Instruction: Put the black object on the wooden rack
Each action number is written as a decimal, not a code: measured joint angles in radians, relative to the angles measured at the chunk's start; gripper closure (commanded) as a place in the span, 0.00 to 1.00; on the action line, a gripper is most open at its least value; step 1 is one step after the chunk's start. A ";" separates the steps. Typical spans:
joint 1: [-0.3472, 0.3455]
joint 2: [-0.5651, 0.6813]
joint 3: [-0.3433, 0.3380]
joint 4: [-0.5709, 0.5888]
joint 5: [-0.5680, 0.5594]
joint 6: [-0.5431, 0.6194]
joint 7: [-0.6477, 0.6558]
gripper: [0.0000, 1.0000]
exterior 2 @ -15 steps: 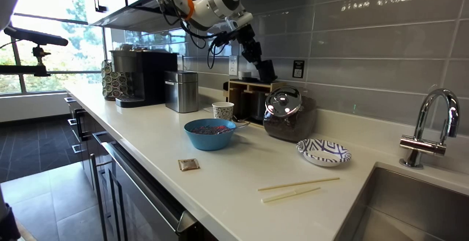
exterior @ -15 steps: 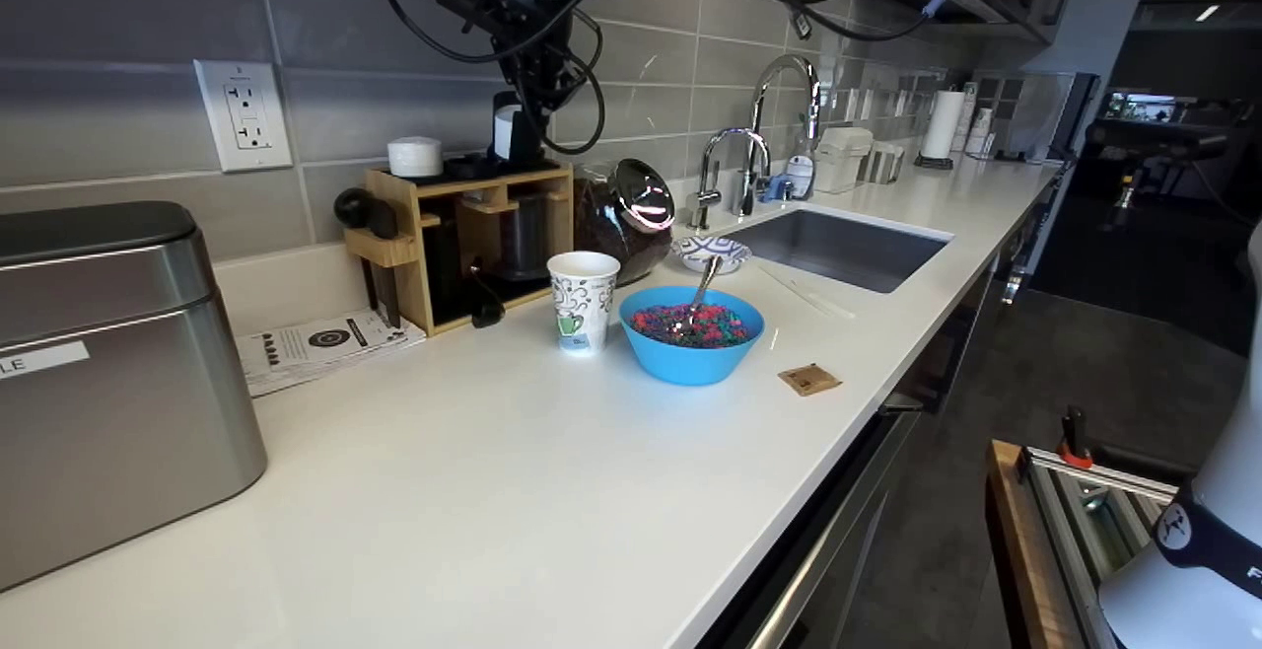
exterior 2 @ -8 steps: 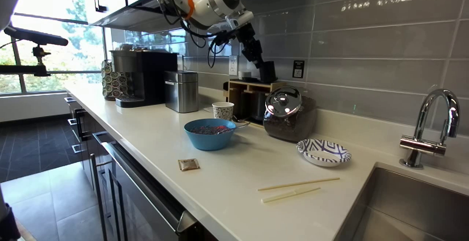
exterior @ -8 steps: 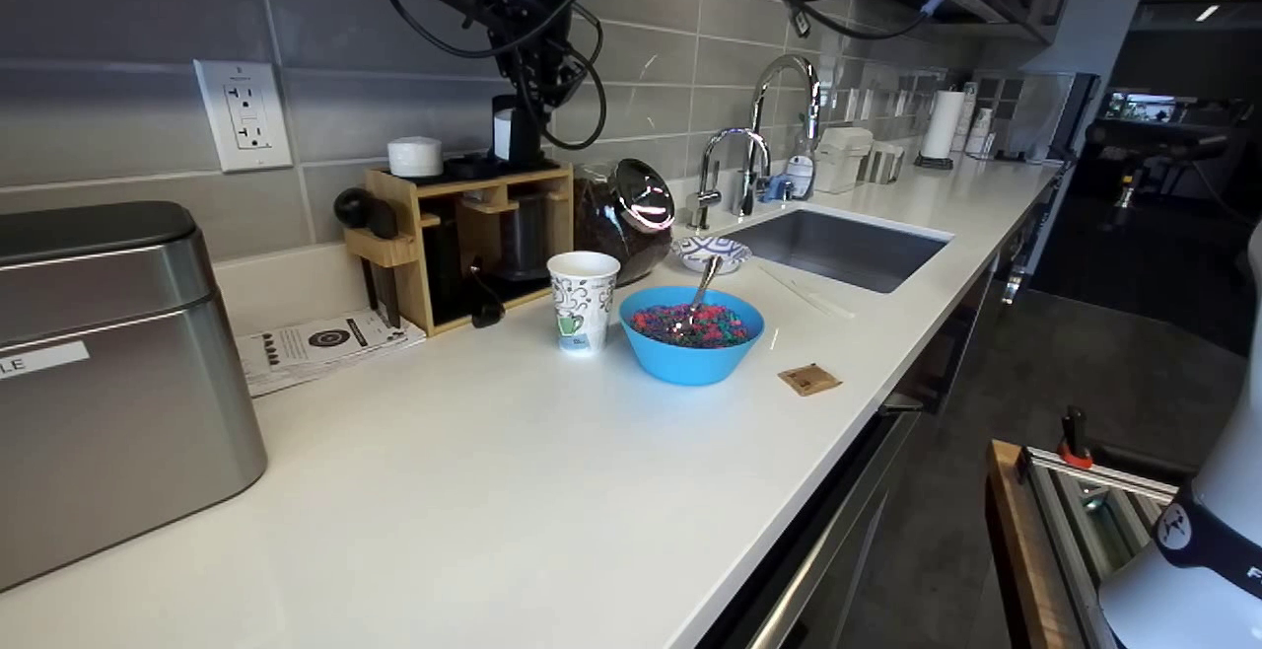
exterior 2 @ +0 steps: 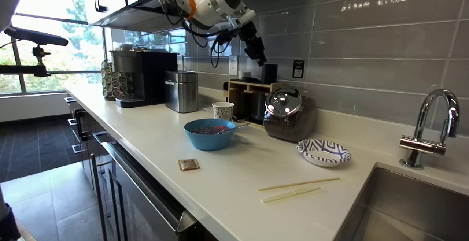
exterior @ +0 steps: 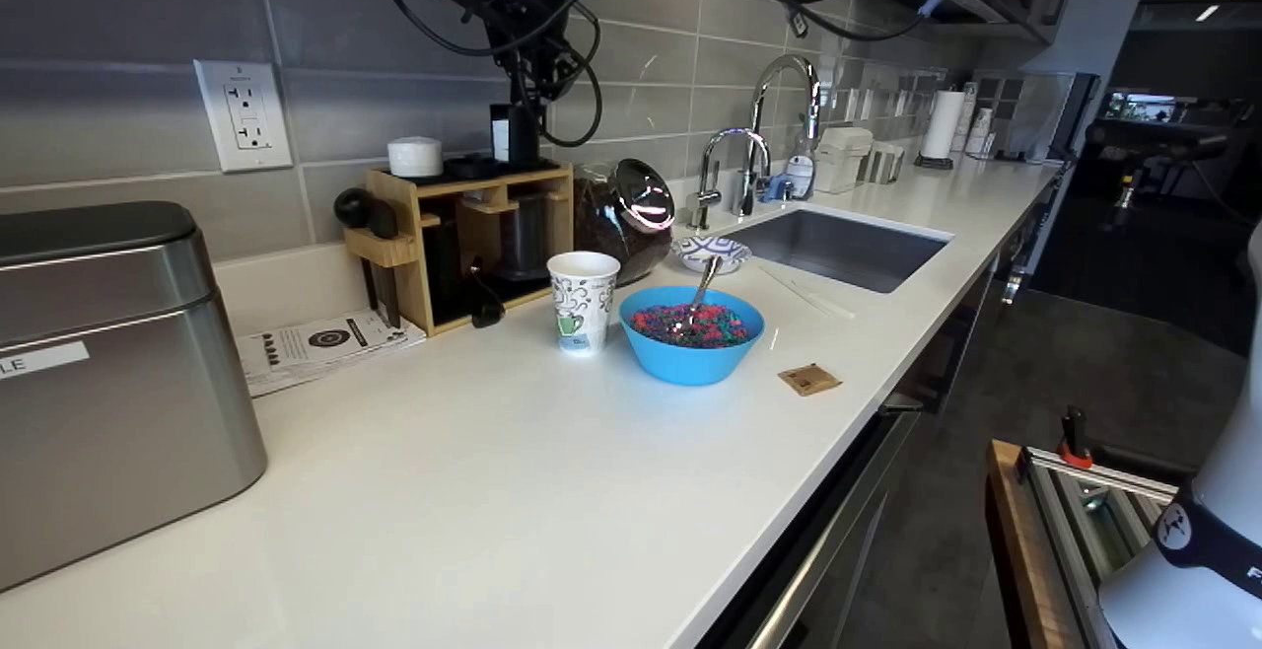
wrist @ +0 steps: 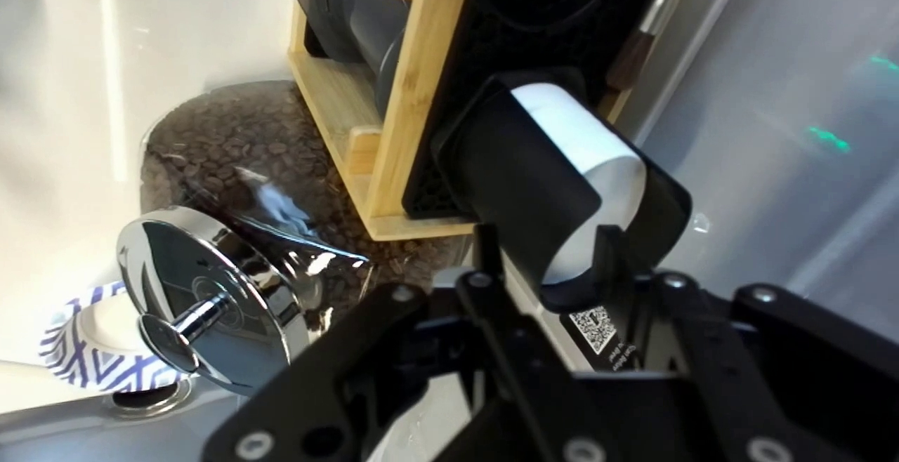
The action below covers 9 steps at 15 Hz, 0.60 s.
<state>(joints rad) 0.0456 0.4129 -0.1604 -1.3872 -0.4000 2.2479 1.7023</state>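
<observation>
Wrist view. Gripper (wrist: 548,241): single, fingers (wrist: 487,250) apart, nothing clamped. Black object (wrist: 520,167): cylinder with white patch, open mouth toward the fingertips, base on the dark top of the wooden rack (wrist: 421,76), at the end beside the jar of coffee beans (wrist: 239,153). Long axis runs from the gripper away to the base; near rim lies in line with the gap, one finger overlapping the mouth. Whether that finger dips inside cannot be told here.

In an exterior view: black object (exterior: 525,139) upright on the rack's top; white container (exterior: 414,158) at the far end of the same surface. Gripper overhead; finger spacing lost in dark parts.

In an exterior view: gripper (exterior 2: 261,63) above and slightly picture-left of the black object (exterior 2: 269,74), tips just beside the rim, seemingly not touching.

Judgement: placing looks complete; retreat remains. A lift along the upright axis should clear the rim; a sideways pull could tip the object.
</observation>
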 measured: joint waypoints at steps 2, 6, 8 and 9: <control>0.001 0.001 -0.002 0.000 -0.003 0.024 -0.002 0.54; 0.019 -0.015 0.003 -0.017 -0.004 0.044 -0.052 0.21; 0.040 -0.048 0.004 -0.050 -0.021 0.040 -0.068 0.07; 0.051 -0.071 0.004 -0.072 -0.031 0.026 -0.081 0.01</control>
<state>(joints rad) 0.0965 0.3419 -0.1562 -1.4589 -0.4308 2.2742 1.6216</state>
